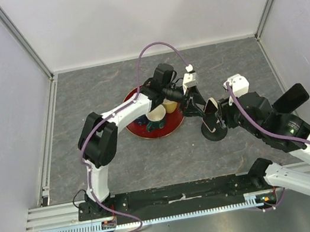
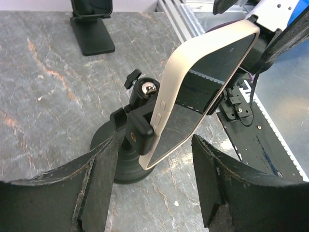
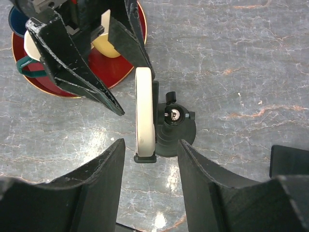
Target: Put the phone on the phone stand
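Note:
The phone (image 2: 203, 92), in a cream case with a dark screen, stands tilted in the clamp of the black phone stand (image 2: 120, 159). In the right wrist view it shows edge-on (image 3: 145, 106) beside the stand's round base (image 3: 179, 136). My left gripper (image 2: 154, 141) is open, its fingers on either side of the phone's lower end without touching it. My right gripper (image 3: 150, 144) is open too, on the opposite side of the phone and apart from it. In the top view the stand (image 1: 213, 131) sits at centre right between both grippers.
A red plate (image 1: 146, 132) with three cups, yellow, white and blue, lies just left of the stand. A second black stand (image 2: 91, 36) sits farther right on the grey table. A metal rail (image 1: 160, 214) runs along the near edge.

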`<state>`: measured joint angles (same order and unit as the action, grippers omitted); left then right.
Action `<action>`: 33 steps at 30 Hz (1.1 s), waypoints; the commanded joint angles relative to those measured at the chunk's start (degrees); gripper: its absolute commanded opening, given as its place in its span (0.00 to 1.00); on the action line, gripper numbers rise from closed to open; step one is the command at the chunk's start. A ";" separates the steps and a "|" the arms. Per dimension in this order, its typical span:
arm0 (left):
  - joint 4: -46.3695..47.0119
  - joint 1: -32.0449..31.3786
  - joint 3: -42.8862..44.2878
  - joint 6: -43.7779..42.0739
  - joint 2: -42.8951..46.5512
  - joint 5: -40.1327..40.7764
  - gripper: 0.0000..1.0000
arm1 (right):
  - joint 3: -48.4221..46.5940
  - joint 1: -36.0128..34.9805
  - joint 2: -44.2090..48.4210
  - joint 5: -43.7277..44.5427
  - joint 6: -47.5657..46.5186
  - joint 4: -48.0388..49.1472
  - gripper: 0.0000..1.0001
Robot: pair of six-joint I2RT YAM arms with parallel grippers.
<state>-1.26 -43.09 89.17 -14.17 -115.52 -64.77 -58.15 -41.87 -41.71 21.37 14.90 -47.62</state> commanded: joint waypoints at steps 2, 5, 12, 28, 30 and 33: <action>-1.46 0.73 7.24 -7.35 -3.03 -8.88 0.68 | -2.58 0.12 0.14 -1.15 -1.53 0.86 0.55; -4.36 1.08 10.57 -8.41 -5.49 -11.77 0.64 | -2.76 0.12 -0.30 -1.33 -1.80 0.77 0.54; -7.97 1.08 12.79 -9.38 -8.31 -16.61 0.58 | -2.85 0.12 -0.56 -1.76 -1.98 1.12 0.54; -6.57 0.99 11.74 -9.65 -8.75 -14.77 0.45 | -2.67 0.12 -3.20 -2.03 -1.36 2.44 0.53; -4.73 1.08 11.47 -8.34 -8.75 -14.42 0.49 | -2.76 0.12 -3.55 -2.12 -1.36 2.79 0.53; 0.27 0.90 9.54 -4.65 -8.31 -14.59 0.52 | -2.67 0.12 -3.46 -2.12 -1.36 2.88 0.54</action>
<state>-7.75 -42.11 99.90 -21.30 -124.55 -79.11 -58.43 -41.82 -45.47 19.38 13.45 -47.24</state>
